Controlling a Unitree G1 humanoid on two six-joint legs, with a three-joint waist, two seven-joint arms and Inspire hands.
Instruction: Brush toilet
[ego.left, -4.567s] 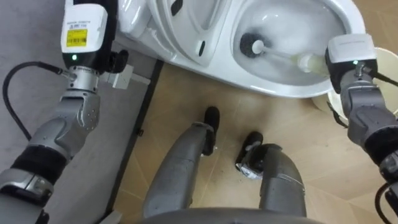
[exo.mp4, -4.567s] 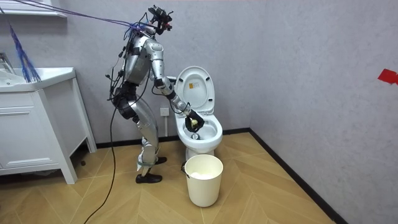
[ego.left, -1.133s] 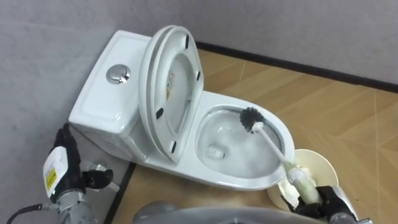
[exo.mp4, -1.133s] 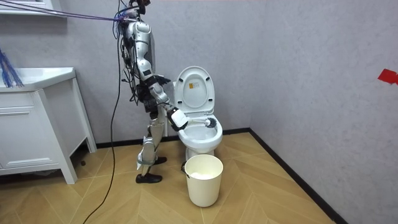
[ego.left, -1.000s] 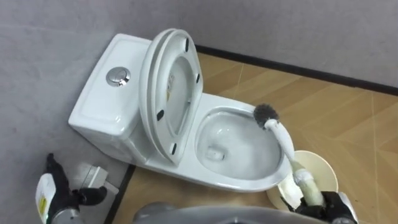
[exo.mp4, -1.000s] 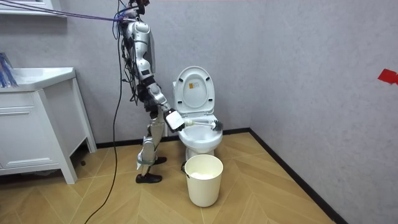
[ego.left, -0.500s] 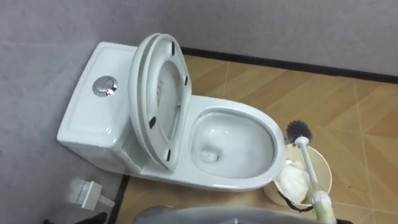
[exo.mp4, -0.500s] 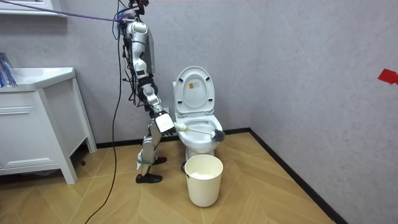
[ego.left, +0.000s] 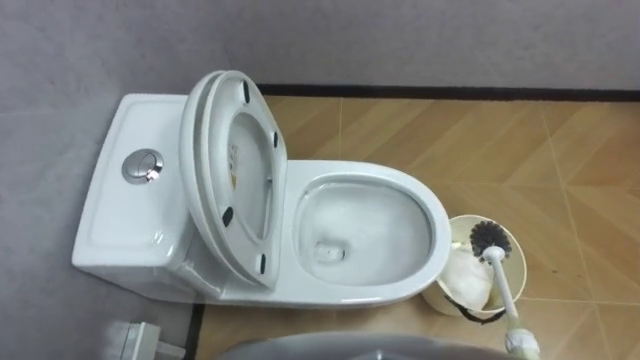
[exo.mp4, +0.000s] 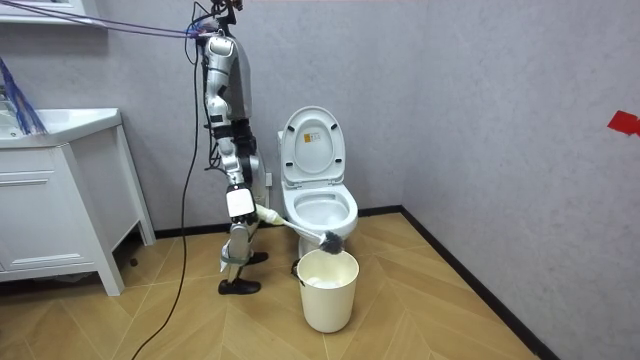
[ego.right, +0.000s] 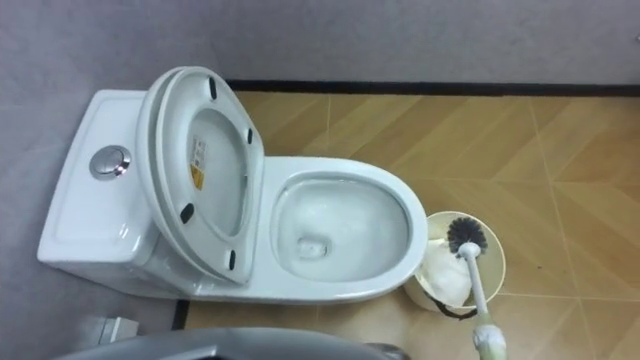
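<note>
A white toilet (ego.left: 432, 222) stands against the grey wall with its lid and seat (ego.left: 232, 190) raised and the bowl bare. The toilet brush (ego.left: 502, 283) has a white handle and a dark bristle head (ego.left: 488, 236). The head hangs over the cream bin (ego.left: 515, 262) to the right of the bowl. In the room view I stand upright at the toilet's (exo.mp4: 320, 212) left. My right hand (exo.mp4: 243, 206) is low at my side, shut on the brush, which slants down to the bin (exo.mp4: 327, 292).
The bin holds a white crumpled lump (ego.left: 462, 283). A white cabinet with a basin (exo.mp4: 60, 200) stands at the room view's left. Wooden floor (exo.mp4: 450, 310) stretches to the right of the bin. A small white box (ego.left: 140, 340) is fixed to the wall beside the toilet.
The brush has left the bowl and swung right and down until its head is over the bin. My right arm dropped to my side. The eye view shifted.
</note>
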